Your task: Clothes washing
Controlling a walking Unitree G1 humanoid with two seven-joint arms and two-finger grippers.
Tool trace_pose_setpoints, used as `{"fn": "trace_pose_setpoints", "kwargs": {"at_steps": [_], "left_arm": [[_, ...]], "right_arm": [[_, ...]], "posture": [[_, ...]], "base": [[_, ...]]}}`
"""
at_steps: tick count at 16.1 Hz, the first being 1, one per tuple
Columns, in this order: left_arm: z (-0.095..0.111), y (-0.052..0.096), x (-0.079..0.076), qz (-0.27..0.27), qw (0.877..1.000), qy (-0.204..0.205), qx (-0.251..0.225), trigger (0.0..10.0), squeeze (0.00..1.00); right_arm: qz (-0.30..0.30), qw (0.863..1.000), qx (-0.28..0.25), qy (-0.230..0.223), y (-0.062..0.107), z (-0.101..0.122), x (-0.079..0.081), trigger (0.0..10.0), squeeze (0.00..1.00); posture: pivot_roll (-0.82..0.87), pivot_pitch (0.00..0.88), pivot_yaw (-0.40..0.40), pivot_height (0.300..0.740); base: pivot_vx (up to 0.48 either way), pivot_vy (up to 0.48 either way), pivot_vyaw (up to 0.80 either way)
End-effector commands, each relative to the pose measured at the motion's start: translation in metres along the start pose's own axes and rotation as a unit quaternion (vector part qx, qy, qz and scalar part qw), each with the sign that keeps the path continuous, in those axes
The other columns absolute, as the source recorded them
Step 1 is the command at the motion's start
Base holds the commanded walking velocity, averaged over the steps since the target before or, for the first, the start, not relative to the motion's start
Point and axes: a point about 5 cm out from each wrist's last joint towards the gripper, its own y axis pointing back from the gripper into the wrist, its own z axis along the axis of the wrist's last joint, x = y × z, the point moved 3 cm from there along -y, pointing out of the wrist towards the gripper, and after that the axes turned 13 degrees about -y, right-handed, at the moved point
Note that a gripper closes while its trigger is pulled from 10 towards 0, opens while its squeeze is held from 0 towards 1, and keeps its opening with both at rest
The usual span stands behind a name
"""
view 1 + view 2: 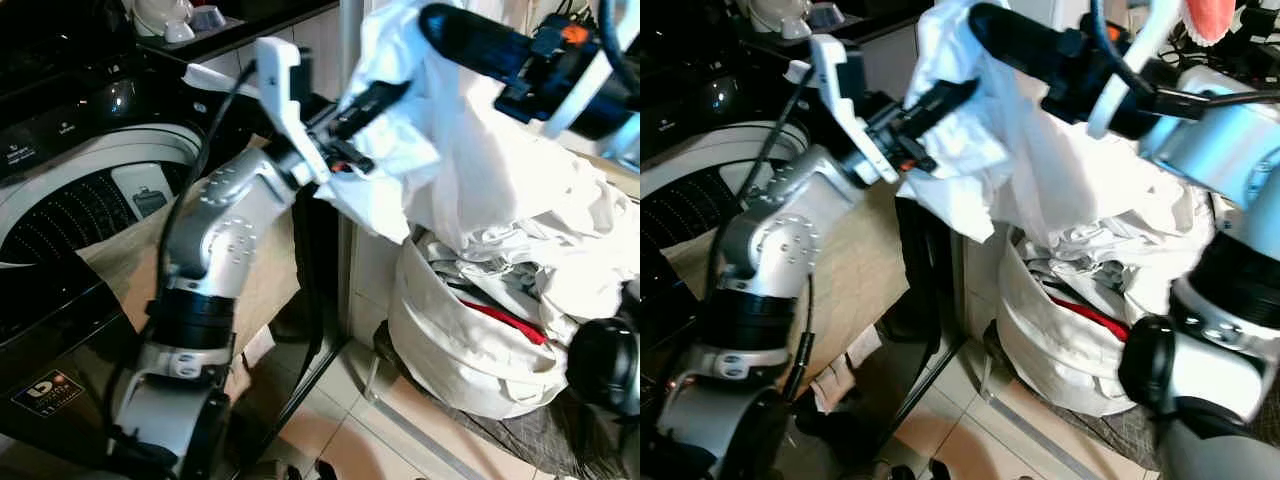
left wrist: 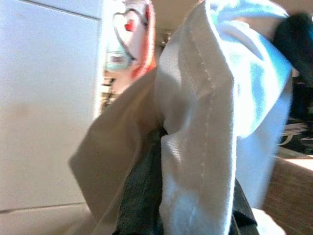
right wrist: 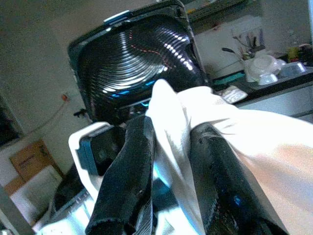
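At the far left stands one washing machine (image 1: 70, 190), its round opening uncovered and its dark lid (image 3: 137, 58) raised; a brown sheet of cardboard (image 1: 250, 290) leans beside its front. Next comes the left gripper (image 1: 372, 100), lifted to chest height, its two black fingers closed on a fold of the one white garment (image 1: 450, 150) that hangs in the air between the machine and the bag. The left wrist view has the stitched hem of that cloth pressed close against a dark finger (image 2: 142, 196). Further right, the right gripper (image 3: 168, 147) reaches across from above, its two fingers (image 3: 129, 166) also pinching the same white cloth, which bunches up between them. Below and to the right sits one pale laundry bag (image 1: 450, 350) on a dark grey surface, stuffed with more crumpled white clothes and one red item (image 1: 505, 322) showing near its mouth.
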Motion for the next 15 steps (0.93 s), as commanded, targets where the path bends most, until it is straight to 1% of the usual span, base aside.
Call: {"fn": "trace_pose_setpoints", "kwargs": {"at_steps": [1,2,3,4,5,6,7,8,9,10,11,12,13,14,15], "left_arm": [[0.012,-0.002,0.007,0.01,1.0,-0.02,-0.014,0.0,0.0],[0.017,0.001,0.017,0.025,0.998,-0.056,-0.003,0.0,0.0],[0.024,0.003,0.028,0.042,0.995,-0.086,0.004,0.0,0.0],[0.056,0.007,0.07,0.121,0.976,-0.18,0.015,0.0,0.0],[0.071,0.009,0.087,0.16,0.959,-0.234,0.023,0.0,0.0],[0.11,0.016,0.122,0.259,0.898,-0.353,0.039,0.0,0.0],[0.128,0.02,0.135,0.303,0.858,-0.411,0.046,0.0,0.0],[0.161,0.025,0.148,0.361,0.777,-0.514,0.047,0.0,0.0],[0.172,0.026,0.151,0.387,0.736,-0.554,0.045,0.0,0.0],[0.181,0.026,0.152,0.408,0.681,-0.606,0.045,0.0,0.0],[0.174,0.027,0.155,0.417,0.656,-0.627,0.06,0.0,0.0],[0.162,0.03,0.161,0.427,0.644,-0.63,0.081,0.0,0.0],[0.155,0.032,0.163,0.429,0.642,-0.629,0.088,0.0,0.0],[0.134,0.039,0.172,0.435,0.657,-0.603,0.124,0.0,0.0],[0.107,0.048,0.18,0.432,0.673,-0.573,0.178,0.0,0.0]], "right_arm": [[0.004,1.0,-0.002,0.011,0.002,0.001,0.003,10.0,1.0],[-0.025,0.998,-0.004,0.049,0.008,0.006,0.0,10.0,1.0],[-0.041,0.997,-0.001,0.069,0.012,0.007,-0.003,10.0,1.0],[-0.067,0.99,0.022,0.118,0.021,0.007,-0.007,10.0,0.0],[-0.069,0.989,0.03,0.127,0.023,0.005,-0.007,10.0,0.0],[-0.069,0.988,0.035,0.132,0.024,0.002,-0.009,10.0,0.0],[-0.069,0.988,0.035,0.132,0.023,0.001,-0.01,10.0,0.0],[-0.067,0.988,0.035,0.134,0.02,-0.003,-0.013,10.0,0.0],[-0.064,0.988,0.037,0.138,0.019,-0.006,-0.014,10.0,0.0],[-0.058,0.987,0.039,0.143,0.016,-0.01,-0.014,10.0,0.0],[-0.053,0.987,0.043,0.146,0.014,-0.014,-0.012,10.0,0.0],[-0.05,0.987,0.046,0.147,0.012,-0.017,-0.011,10.0,0.0],[-0.049,0.987,0.049,0.147,0.012,-0.02,-0.011,10.0,0.0],[-0.048,0.986,0.054,0.147,0.011,-0.024,-0.01,10.0,0.0],[-0.047,0.987,0.059,0.145,0.011,-0.028,-0.01,10.0,0.0]], "posture": [[-0.1,0.0,0.085,0.74],[-0.11,0.0,0.086,0.74],[-0.1,0.0,0.086,0.74],[-0.09,0.0,0.081,0.74],[-0.09,0.0,0.08,0.74],[-0.09,0.0,0.079,0.74],[-0.08,0.0,0.075,0.74],[-0.08,0.0,0.073,0.74],[-0.08,0.0,0.081,0.74],[-0.08,0.0,0.089,0.74],[-0.09,0.0,0.094,0.74],[-0.1,0.0,0.1,0.74],[-0.1,0.0,0.102,0.74],[-0.11,0.0,0.107,0.74],[-0.12,0.0,0.11,0.74]], "base": [[0.0,0.0,0.0],[0.0,0.0,0.0],[0.0,0.0,0.0],[0.0,0.0,0.0],[0.0,0.0,0.0],[0.0,0.0,0.0],[0.0,0.0,0.0],[0.0,0.0,0.0],[0.0,0.0,0.0],[0.0,0.0,0.0],[0.0,0.0,0.0],[0.0,0.0,0.0],[0.0,0.0,0.0],[0.0,0.0,0.0],[0.0,0.0,0.0]]}}
